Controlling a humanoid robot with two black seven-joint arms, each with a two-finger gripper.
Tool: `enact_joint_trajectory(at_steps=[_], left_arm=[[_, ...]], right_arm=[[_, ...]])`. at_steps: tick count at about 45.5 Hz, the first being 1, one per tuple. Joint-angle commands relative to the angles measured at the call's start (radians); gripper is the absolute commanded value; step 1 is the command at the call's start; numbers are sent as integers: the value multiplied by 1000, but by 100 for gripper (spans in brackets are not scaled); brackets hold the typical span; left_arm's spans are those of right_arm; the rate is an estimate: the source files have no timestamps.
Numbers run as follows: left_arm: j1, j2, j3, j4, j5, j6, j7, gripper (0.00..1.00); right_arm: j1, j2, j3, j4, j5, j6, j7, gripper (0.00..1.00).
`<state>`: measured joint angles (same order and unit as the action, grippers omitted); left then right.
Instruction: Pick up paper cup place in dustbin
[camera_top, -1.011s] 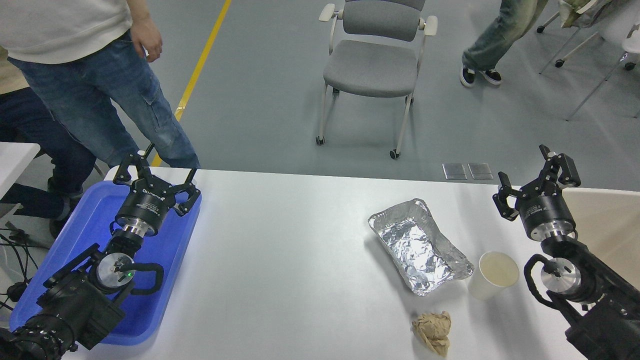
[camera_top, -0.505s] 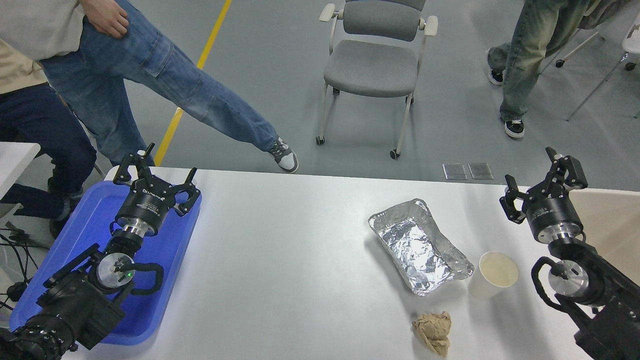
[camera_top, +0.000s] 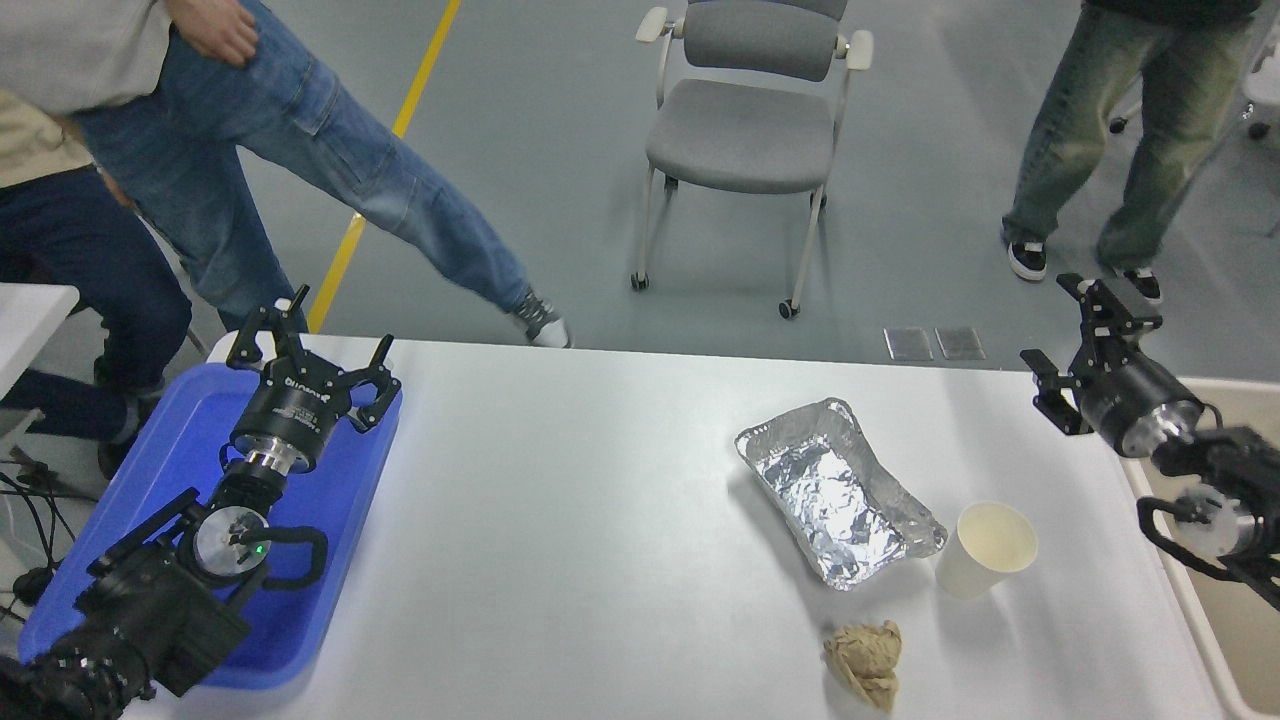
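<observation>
The paper cup (camera_top: 984, 550) stands upright on the white table, white outside and cream inside, just right of the foil tray. The beige dustbin (camera_top: 1200, 600) shows only as a pale rim and inner wall at the right edge of the picture. My right gripper (camera_top: 1062, 333) hovers open and empty over the table's far right corner, well behind and right of the cup. My left gripper (camera_top: 305, 348) rests open above the blue tray at the lower left.
A crinkled silver foil tray (camera_top: 838, 490) lies left of the cup. A crumpled brown paper ball (camera_top: 865, 662) sits in front of it. A blue tray (camera_top: 150, 480) lies under the left arm. People stand beyond the table by a grey chair (camera_top: 745, 120).
My right gripper has turned nearly in place over the table corner. The people behind have shifted. The left arm has not moved.
</observation>
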<state>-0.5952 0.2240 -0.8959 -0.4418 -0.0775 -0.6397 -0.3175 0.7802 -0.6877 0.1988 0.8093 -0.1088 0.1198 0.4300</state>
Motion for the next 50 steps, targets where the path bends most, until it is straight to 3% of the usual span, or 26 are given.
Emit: enact_joint_trajectory(at_steps=[1,11,22,30,36,50], left_arm=[[0,0,0,0,1,-2,0,100],[0,0,0,0,-1,-2,0,100],[0,0,0,0,-1,-2,0,100],[0,0,0,0,1,-2,0,100],[0,0,0,0,-1,-2,0,100],[0,0,0,0,1,-2,0,100]], right_arm=[[266,-58,-456,13,17,6,0,100],[484,-96,-771,108,5,8,-4,100],[818,-53,-1177,284,3,87,-5,100],[1034,34,-1416,323,3,273,-8,100],[1177,167,-1581,329,3,437,-8,100],[1398,278,-1627,407,-78,666,-11,100]])
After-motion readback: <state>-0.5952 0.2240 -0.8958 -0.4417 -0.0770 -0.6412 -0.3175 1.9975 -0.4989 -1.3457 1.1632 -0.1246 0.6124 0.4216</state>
